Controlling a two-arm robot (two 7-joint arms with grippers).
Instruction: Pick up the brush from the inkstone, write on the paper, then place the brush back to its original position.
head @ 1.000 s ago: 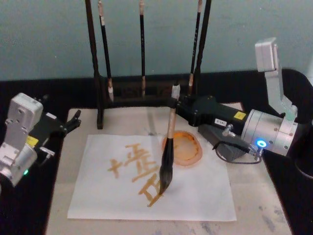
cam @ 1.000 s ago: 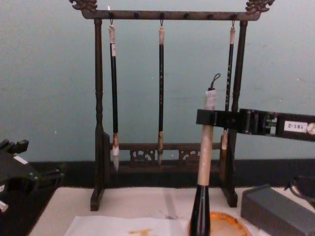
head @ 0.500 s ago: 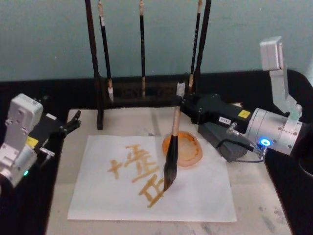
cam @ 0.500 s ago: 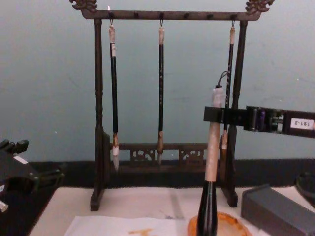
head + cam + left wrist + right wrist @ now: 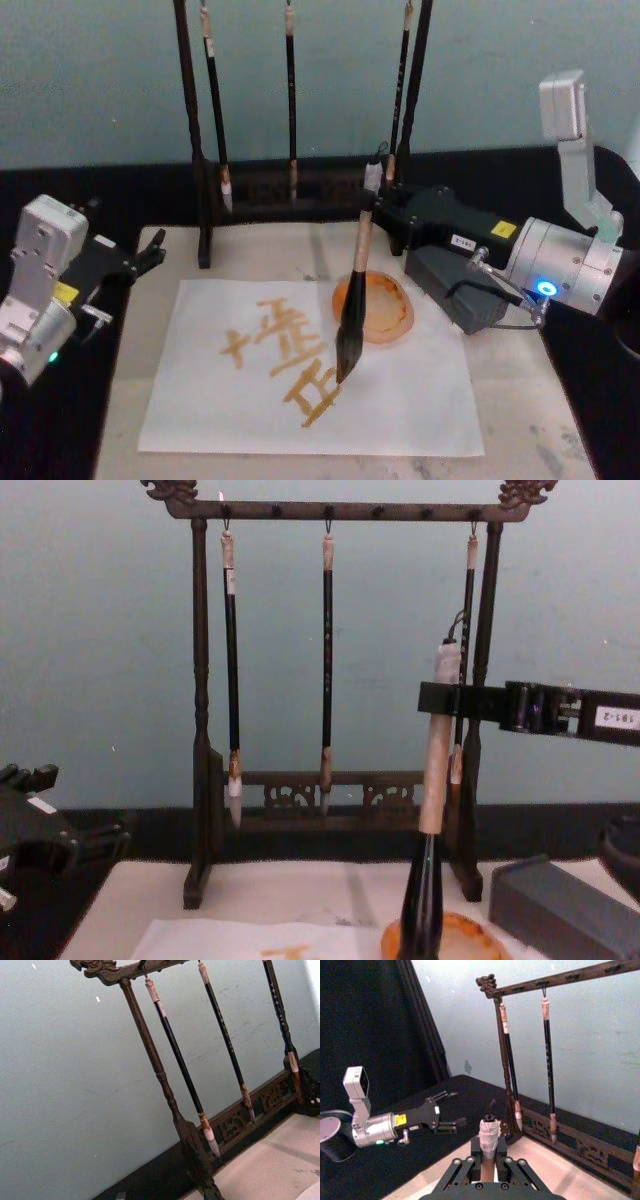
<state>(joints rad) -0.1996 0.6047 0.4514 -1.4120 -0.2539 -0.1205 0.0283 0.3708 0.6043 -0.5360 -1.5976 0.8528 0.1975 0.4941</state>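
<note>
**Head view:** right gripper (image 5: 380, 210), right of centre, clamped on the brush (image 5: 355, 285) just below its white cap. The bristle tip rests on the paper (image 5: 230, 410) among orange strokes (lower centre). The inkstone (image 5: 390, 312) sits just beside it. Left gripper (image 5: 152, 250), left edge, fingers apart, idle.

**Left wrist view:** brush stand (image 5: 150, 1055) with thin brushes (image 5: 182, 1067) hanging.

**Right wrist view:** fingers closed on the brush's capped end.

**Chest view:** brush slightly tilted, lower right of centre, in front of the inkstone.
</note>
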